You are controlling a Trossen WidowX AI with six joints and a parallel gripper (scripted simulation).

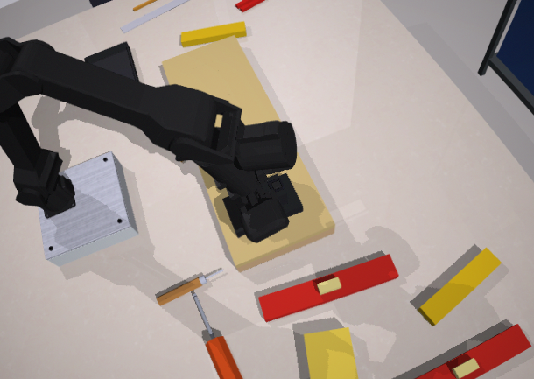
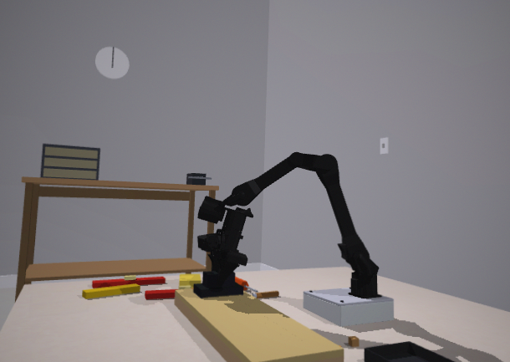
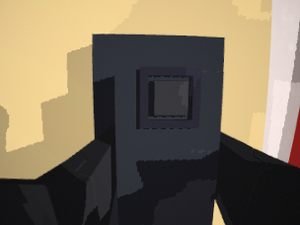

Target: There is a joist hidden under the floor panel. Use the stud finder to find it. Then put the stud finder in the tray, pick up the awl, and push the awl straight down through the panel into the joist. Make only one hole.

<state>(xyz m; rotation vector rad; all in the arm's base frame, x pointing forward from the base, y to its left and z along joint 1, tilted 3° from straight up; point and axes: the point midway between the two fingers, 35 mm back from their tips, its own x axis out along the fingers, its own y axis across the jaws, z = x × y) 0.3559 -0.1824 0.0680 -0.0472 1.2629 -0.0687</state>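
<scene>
My gripper point(image 1: 262, 202) point(image 2: 220, 275) point(image 3: 159, 132) is shut on the dark stud finder point(image 1: 291, 197) point(image 2: 218, 290) point(image 3: 207, 54). The stud finder is flat and low over the end of the tan floor panel point(image 1: 221, 73) point(image 2: 291, 332) point(image 3: 35, 30) nearest the red levels, and seems to rest on it. Its square screen looks plain grey. The black tray point(image 1: 115, 63) point(image 2: 382, 352) is partly hidden by the arm. A wooden-handled tool point(image 1: 180, 291) point(image 2: 267, 294) with a thin pale tip lies off the panel's end; I cannot tell whether it is the awl. No hole is visible in the uncovered panel.
A red level point(image 1: 289, 299) lies beyond the panel's end, near an orange-handled screwdriver point(image 1: 223, 356). Yellow blocks point(image 1: 460, 286) point(image 1: 214, 33) lie around. A small brown piece point(image 2: 353, 341) is between panel and tray. The metal base point(image 1: 87, 206) point(image 2: 364, 313) stands beside the panel.
</scene>
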